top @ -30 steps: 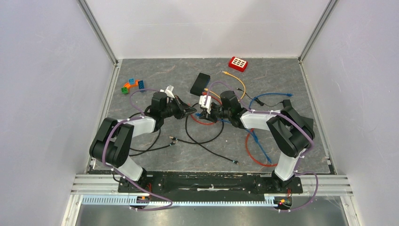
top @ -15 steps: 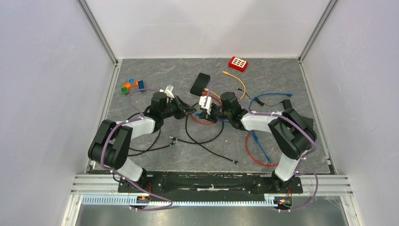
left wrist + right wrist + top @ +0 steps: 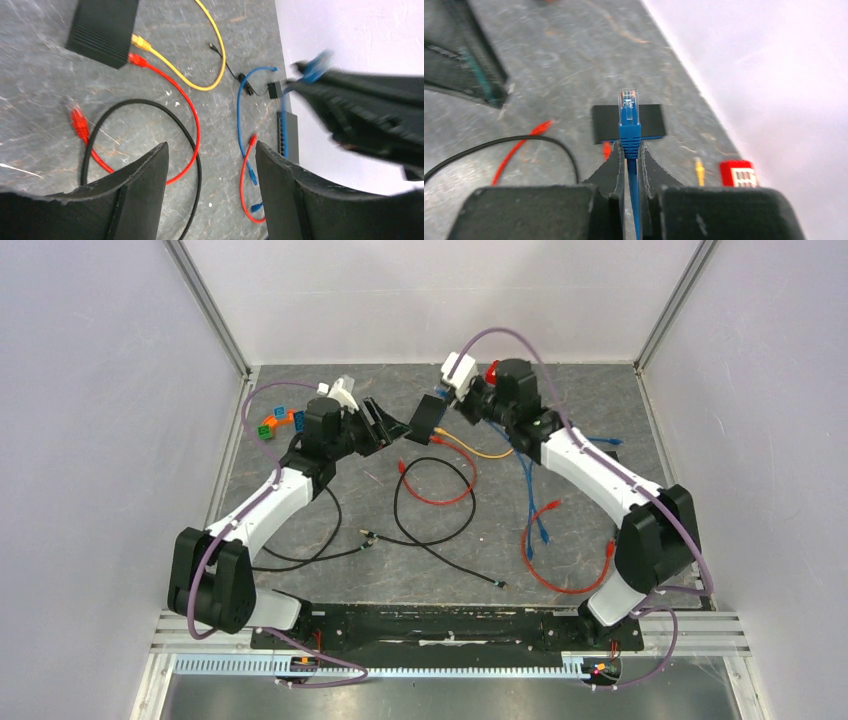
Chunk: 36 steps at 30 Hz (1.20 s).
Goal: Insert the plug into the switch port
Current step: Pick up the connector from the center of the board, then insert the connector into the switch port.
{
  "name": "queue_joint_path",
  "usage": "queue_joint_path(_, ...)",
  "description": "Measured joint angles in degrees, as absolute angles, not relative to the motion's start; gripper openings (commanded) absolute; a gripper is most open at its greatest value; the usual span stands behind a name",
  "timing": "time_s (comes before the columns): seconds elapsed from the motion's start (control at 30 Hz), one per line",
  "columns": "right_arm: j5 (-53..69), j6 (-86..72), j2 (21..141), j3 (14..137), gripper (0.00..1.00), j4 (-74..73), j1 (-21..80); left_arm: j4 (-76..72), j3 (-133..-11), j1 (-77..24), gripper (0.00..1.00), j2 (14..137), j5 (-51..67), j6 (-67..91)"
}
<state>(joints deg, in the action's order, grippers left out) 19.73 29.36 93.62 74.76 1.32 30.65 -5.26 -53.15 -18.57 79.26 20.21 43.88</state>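
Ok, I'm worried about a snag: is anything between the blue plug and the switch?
Nothing visible does. The right pincer holds the blue plug aimed straight at the switch; the open left pincer stands off to its side.

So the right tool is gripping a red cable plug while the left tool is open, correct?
No. The plug in the right tool is blue, not red; the right wrist view shows it. The left tool is indeed open.
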Motion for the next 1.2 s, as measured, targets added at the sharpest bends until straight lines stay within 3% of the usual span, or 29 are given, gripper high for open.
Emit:
queue_joint_path(0.27,15.5,29.7,95.0,84.7,0.0,-6.0,25.2,-0.8,-57.3,-16.1,0.67,83.3,15.4,42.4)
queue_joint_path(0.53,12.5,33.3,108.5,89.4,0.0,-11.5,24.5,0.0,-65.3,-14.3,0.66,95.0,11.6,40.0)
queue_joint_path(0.83,10.4,36.6,124.8,98.1,0.0,-15.6,24.5,-5.2,-75.5,-11.3,0.62,114.0,15.8,40.4)
queue_joint_path(1.2,8.0,39.7,133.7,106.0,0.0,-15.6,24.5,-9.4,-90.5,-11.0,0.6,131.8,23.9,42.5)
